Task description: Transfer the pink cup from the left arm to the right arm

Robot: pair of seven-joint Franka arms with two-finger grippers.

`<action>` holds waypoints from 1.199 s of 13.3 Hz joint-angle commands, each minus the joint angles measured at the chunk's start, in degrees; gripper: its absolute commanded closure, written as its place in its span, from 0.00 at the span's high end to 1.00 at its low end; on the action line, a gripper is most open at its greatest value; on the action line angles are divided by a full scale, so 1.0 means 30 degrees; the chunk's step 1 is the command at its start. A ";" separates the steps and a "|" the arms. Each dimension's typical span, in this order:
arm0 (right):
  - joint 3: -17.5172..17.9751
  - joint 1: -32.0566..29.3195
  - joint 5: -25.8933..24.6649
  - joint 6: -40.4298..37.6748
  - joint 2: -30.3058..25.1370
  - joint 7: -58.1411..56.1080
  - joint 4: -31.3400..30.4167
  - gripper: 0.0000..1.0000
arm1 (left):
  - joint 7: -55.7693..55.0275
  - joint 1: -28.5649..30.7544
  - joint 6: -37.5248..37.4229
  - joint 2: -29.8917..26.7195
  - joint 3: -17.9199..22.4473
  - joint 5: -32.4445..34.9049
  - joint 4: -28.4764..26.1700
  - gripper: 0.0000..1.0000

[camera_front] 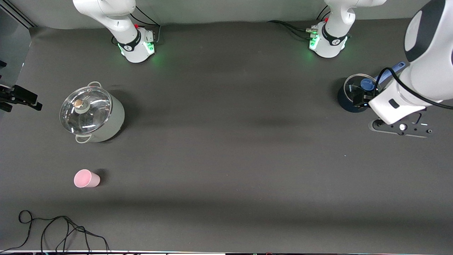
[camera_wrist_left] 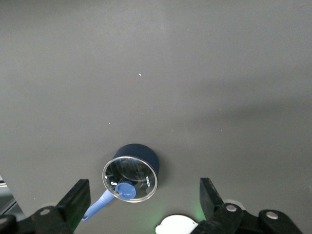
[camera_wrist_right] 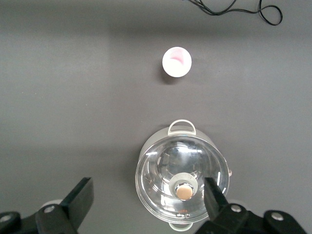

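Front view: I see the pink cup standing on the worktop at the right arm's end, nearer the camera than the lidded pot, in neither end effector. That fits a handover completed or one pending.

Left wrist view: my left end effector hangs released over the blue saucepan.

Right wrist view: my right end effector hangs released over the pot, open worktop around the cup.

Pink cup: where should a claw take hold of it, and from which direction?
The pink cup stands upright, mouth up, nothing touching it. Probably best: descend from above and pinch the rim, one finger inside, one outside.
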 commanded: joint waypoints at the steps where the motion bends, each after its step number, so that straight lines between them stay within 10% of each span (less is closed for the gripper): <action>1: -0.0164 0.0252 0.0302 0.0257 0.0226 0.1326 0.0417 1.00 | 0.0309 -0.0377 0.2748 -0.2495 0.1118 -0.0296 -0.3549 1.00; 5: -0.0134 0.1128 0.0302 0.0229 0.0079 0.1889 0.0300 1.00 | 0.2067 -0.0759 0.6063 -0.4197 0.2616 -0.2141 -0.6571 1.00; 16: -0.0164 0.1277 0.0243 -0.0006 0.0079 0.0159 0.0241 1.00 | 0.4031 0.1727 0.6246 -0.3496 0.0747 -0.2142 -0.5579 1.00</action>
